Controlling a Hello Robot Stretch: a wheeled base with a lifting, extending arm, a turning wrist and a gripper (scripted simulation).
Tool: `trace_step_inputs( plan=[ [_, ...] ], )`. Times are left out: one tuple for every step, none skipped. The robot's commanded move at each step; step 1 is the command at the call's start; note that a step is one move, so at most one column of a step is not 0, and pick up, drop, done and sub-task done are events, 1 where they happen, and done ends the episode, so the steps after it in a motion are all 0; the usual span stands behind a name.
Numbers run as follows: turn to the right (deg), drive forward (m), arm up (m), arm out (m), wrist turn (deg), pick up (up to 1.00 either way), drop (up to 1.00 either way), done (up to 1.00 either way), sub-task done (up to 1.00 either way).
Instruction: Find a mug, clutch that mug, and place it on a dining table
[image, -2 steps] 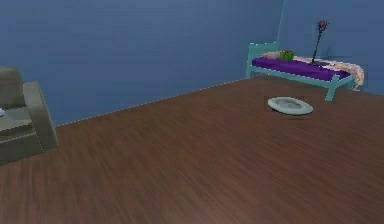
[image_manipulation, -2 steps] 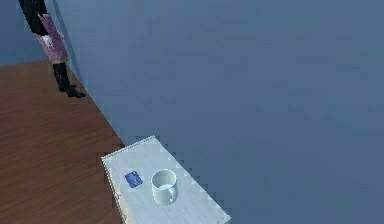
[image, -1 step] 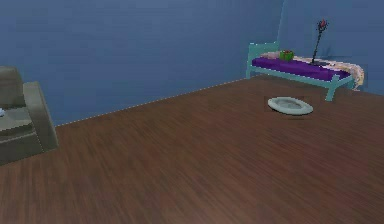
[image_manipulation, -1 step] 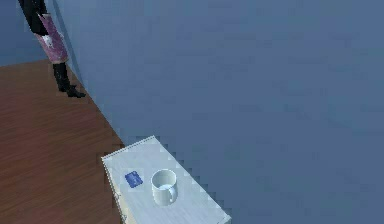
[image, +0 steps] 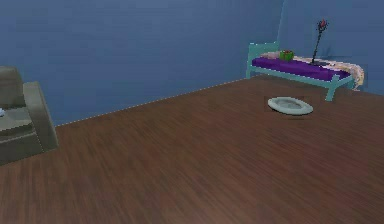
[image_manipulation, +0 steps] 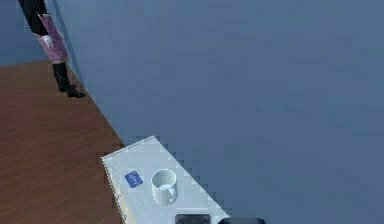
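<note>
In the arm side view a white mug (image_manipulation: 164, 185) stands upright, mouth up, on a white tabletop (image_manipulation: 128, 157), toward the lower end of the surface. Just beside it, toward the view's left, a small blue card (image_manipulation: 131, 179) lies flat on the top, apart from the mug. Below the mug, at the bottom edge, sit 2 dark shapes (image_manipulation: 193, 218) (too cut off to name). They are near the mug, but I cannot tell whether they touch it. How the gripper's fingers stand cannot be told from these pictures. The tabletop runs along a plain blue wall (image_manipulation: 250, 80), and brown wood floor (image_manipulation: 40, 130) lies to its left. In the upper left corner a dark upright thing (image_manipulation: 38, 18) with a pink cloth (image_manipulation: 52, 45) on it stands on the floor by the wall.

In the forward view the wood floor stretches to blue walls. At the left edge stands 1 grey-green armchair (image: 22, 118). At the far right stands a teal bed frame (image: 252, 58) with a purple mattress (image: 295, 68). On it rest a small green thing (image: 287, 56) and, at its right end, a pale cloth (image: 350, 70). A thin dark stem (image: 319, 40) with a red tip rises at the back of the bed. On the floor in front of the bed lies 1 round pale dish-like thing (image: 290, 105), apart from the frame.
</note>
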Motion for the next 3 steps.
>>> trace_step_inputs(
  plan=[
    [0.0,0.0,0.0,0.18,0.0,0.0,0.0,0.0,0.0],
    [0.0,0.0,0.0,0.0,45.0,0.0,0.0,0.0,0.0],
    [0.0,0.0,0.0,0.0,45.0,0.0,0.0,0.0,0.0]
  ],
)
